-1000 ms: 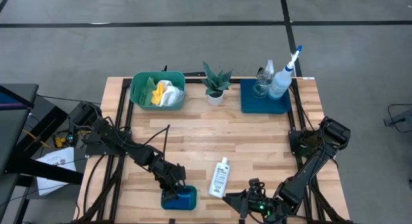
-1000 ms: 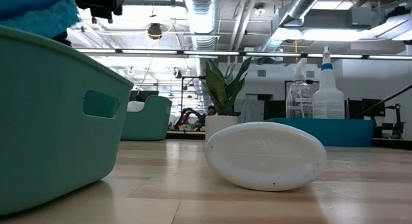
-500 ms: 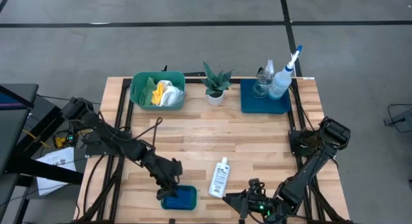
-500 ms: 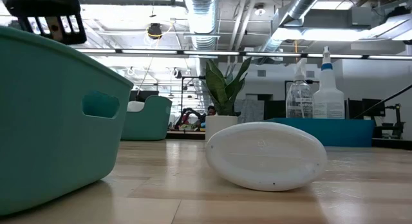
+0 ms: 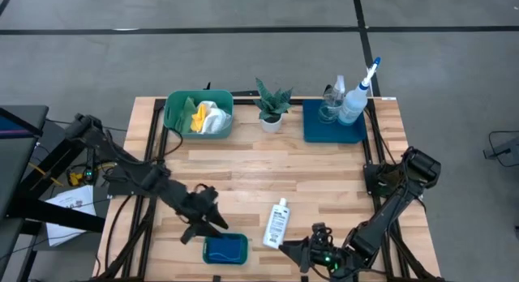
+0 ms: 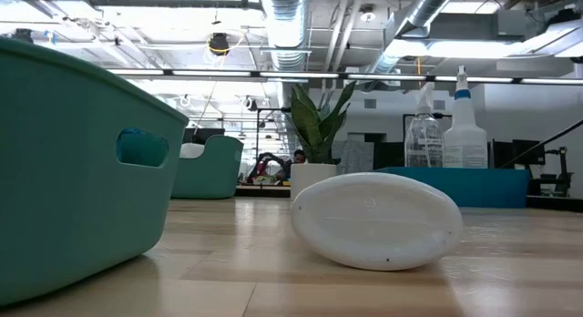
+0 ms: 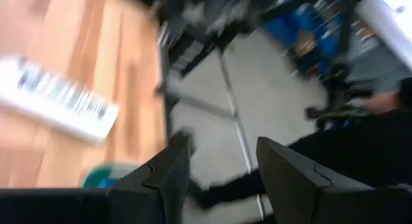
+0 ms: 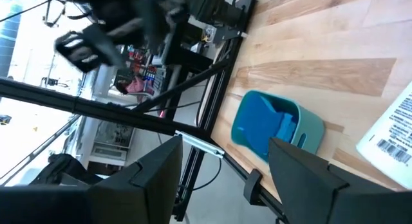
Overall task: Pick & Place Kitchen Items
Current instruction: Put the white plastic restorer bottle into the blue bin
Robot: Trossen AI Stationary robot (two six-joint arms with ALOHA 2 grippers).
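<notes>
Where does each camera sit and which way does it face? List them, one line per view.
High view: overhead, straight down on the table; both arms show.
Low view: at tabletop level, facing the small white bottle; no arm shows.
Left wrist view: past the left gripper, open and empty, toward the floor.
Right wrist view: past the right gripper, open, toward the near green tub.
Shared: the white bottle appears in all four.

A small potted plant point(image 5: 270, 107) stands at the far edge of the wooden table point(image 5: 268, 173), between a green tub point(image 5: 172, 113) and a dark blue tray point(image 5: 332, 130); another green tub point(image 5: 225, 251) sits near.
</notes>
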